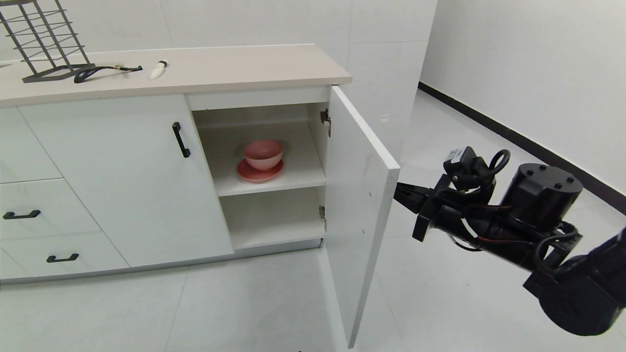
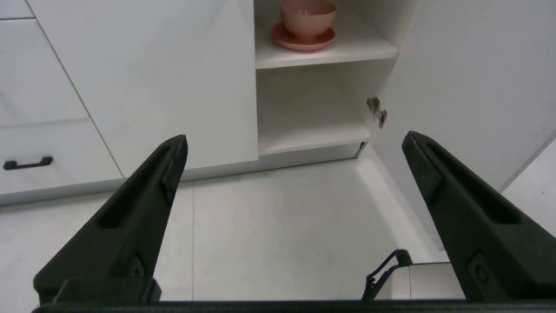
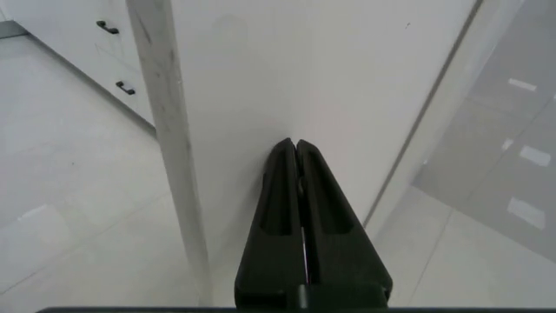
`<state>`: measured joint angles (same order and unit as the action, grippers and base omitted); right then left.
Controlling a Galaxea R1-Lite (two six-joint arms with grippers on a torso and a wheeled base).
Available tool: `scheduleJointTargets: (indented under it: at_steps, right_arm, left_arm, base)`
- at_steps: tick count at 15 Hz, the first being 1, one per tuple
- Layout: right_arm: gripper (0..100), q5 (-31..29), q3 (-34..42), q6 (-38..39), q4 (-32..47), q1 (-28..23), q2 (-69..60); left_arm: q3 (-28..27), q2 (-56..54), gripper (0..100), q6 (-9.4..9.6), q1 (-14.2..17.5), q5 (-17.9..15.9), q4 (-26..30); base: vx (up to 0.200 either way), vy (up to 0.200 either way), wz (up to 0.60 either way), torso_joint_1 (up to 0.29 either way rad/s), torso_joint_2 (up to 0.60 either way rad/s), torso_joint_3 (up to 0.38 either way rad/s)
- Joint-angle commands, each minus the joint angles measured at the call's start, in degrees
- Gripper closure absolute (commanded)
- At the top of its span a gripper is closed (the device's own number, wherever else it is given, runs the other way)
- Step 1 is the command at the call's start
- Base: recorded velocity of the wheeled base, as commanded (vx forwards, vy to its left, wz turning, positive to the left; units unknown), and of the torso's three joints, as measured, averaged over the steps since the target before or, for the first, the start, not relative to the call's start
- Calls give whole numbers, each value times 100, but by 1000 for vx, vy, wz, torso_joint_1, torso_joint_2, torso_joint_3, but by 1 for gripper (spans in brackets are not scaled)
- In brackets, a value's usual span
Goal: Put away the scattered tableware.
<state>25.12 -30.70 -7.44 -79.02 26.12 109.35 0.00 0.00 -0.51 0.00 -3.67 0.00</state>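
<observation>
A: Bowl (image 1: 263, 154), on its plate (image 1: 259, 177), sits on the shelf (image 1: 303, 176); door (image 1: 359, 195) hangs open.
B: Right gripper (image 3: 296, 144) pinched together at the door, left gripper (image 2: 295, 139) wide. A skewed push could slip off.

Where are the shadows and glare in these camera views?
Head view: soft, even light; the cupboard interior around the pink bowl is slightly shaded. Left wrist view: the open left end effector reads as a dark silhouette against the bright floor. Right wrist view: pale reflections glare on the floor beside the cabinet door, near the shut right end effector.
</observation>
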Motion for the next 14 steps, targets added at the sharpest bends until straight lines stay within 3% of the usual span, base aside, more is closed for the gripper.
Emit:
scheduleJointTargets:
  at_steps: [1, 14]
  right_arm:
    - [100, 1, -165, -3, -26, 200, 166]
    - [100, -8, -1510, 84, -105, 903, 1124]
  left_arm:
    - [0, 0, 0, -2, 0, -2, 0]
    - [0, 0, 0, -2, 0, -2, 0]
  base:
    - [0, 0, 0, 0, 0, 0]
    - [0, 0, 0, 0, 0, 0]
